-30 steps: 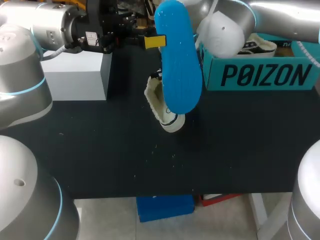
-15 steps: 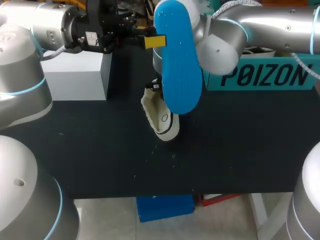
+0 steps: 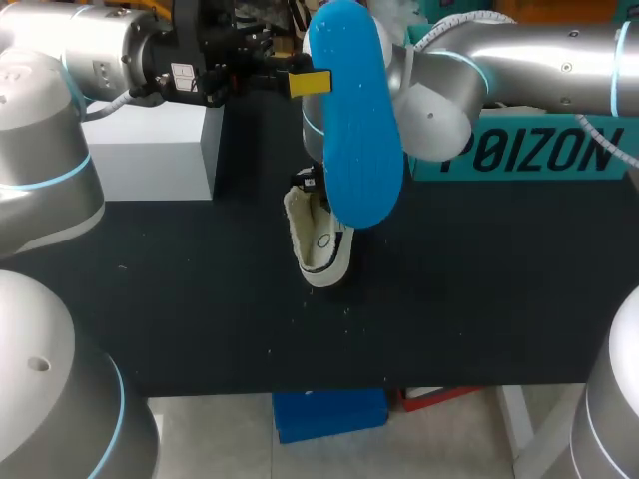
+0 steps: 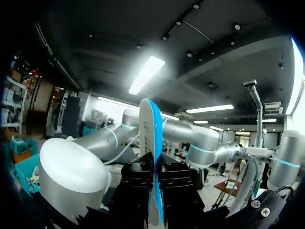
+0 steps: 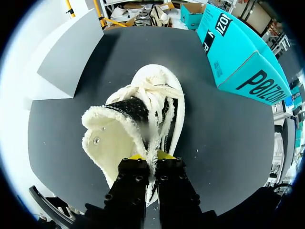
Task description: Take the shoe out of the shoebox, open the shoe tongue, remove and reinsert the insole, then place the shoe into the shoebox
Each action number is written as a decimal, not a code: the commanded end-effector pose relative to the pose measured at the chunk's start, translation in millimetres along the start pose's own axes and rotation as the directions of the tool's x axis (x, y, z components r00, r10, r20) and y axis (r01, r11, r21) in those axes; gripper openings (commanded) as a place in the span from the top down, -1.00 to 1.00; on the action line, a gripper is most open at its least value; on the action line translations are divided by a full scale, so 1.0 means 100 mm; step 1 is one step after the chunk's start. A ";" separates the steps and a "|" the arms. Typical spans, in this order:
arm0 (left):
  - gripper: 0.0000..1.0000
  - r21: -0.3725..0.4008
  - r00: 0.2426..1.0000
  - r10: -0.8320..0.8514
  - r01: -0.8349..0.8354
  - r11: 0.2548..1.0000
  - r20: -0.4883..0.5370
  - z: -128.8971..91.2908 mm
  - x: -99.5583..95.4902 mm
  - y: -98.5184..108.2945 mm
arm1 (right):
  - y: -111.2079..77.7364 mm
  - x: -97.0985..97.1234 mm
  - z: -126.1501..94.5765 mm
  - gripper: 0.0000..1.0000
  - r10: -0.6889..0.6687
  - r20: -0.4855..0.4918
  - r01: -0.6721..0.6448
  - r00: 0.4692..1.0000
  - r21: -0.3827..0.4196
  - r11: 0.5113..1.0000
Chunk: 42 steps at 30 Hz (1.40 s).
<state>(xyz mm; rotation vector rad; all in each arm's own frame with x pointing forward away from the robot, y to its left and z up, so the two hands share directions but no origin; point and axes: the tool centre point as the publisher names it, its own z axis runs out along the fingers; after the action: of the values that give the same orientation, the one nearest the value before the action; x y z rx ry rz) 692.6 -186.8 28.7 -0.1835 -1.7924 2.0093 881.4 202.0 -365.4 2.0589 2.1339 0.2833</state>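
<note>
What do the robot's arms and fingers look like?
The left arm and the right arm are fat, shiny silver tubes with round joints and thin light-blue rings. The left gripper and the right gripper are blocky and black, and their fingers have bright yellow tips. The left one wears a small white label, with a grey cable nearby.

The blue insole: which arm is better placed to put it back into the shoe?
Left. The left gripper is shut on the blue insole, held up near the white shoe. The right gripper is shut on the shoe's fleecy collar, so it likely can only steady it.
</note>
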 end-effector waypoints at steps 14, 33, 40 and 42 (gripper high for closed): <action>1.00 0.001 1.000 0.001 -0.001 1.000 0.002 0.01 0.00 0.02 | -0.09 -0.19 -0.03 -1.00 0.091 -0.100 -0.094 0.991 -0.025 0.995; 1.00 0.001 1.000 0.001 -0.001 1.000 0.002 0.01 0.00 0.02 | -0.07 -0.27 -0.62 -1.00 0.120 -0.572 -0.118 0.812 0.041 0.992; 1.00 0.001 1.000 0.001 -0.001 1.000 0.002 0.01 0.00 0.02 | -0.07 -0.27 -0.62 -1.00 0.120 -0.572 -0.118 0.812 0.041 0.992; 1.00 0.001 1.000 0.001 -0.001 1.000 0.002 0.01 0.00 0.02 | -0.07 -0.27 -0.62 -1.00 0.120 -0.572 -0.118 0.812 0.041 0.992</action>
<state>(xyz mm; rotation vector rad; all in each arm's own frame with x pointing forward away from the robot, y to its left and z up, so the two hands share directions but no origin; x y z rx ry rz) 692.6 -186.8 28.7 -0.1834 -1.7924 2.0092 861.1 174.6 -305.4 2.3276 2.2725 0.9494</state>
